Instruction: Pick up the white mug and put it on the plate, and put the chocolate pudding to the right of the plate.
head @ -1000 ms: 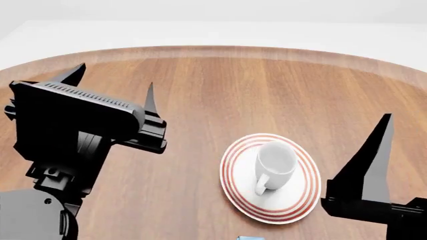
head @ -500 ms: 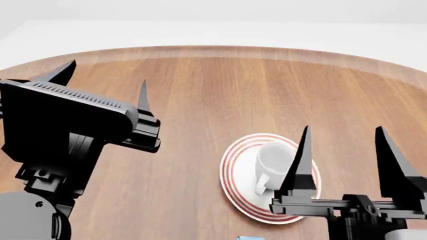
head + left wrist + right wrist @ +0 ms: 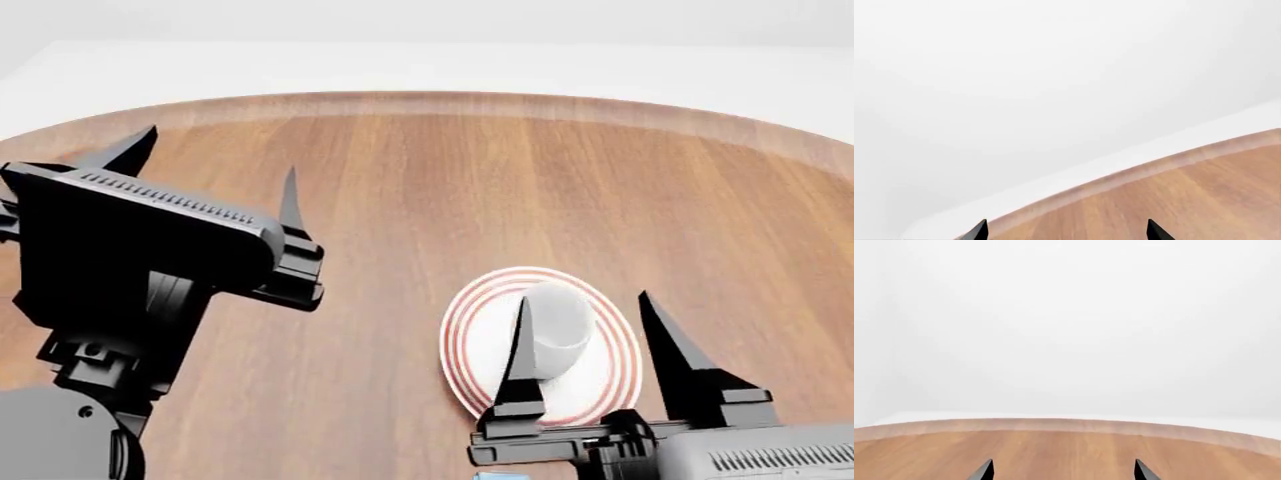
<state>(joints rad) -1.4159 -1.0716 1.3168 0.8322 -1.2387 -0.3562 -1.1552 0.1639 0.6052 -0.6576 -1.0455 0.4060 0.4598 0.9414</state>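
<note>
Bare simulated room — wood table (image 3: 441, 170), blank white walls.

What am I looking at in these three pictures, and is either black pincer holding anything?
This is a simulated two-armed robot at a round wooden table. The widest picture comes from a camera on its head, looking down over both arms. The other two come from cameras near each arm's pincer; they show only fingertips, the table's far edge and blank white background.

In the head view, the left pincer is raised over bare wood with its fingers apart, holding nothing. The right pincer is also open and empty, in front of a round white plate with red rings. A plain white ceramic mug already stands on that plate, seen between the right fingers. A sliver of light blue at the bottom edge is too cropped to identify.
</note>
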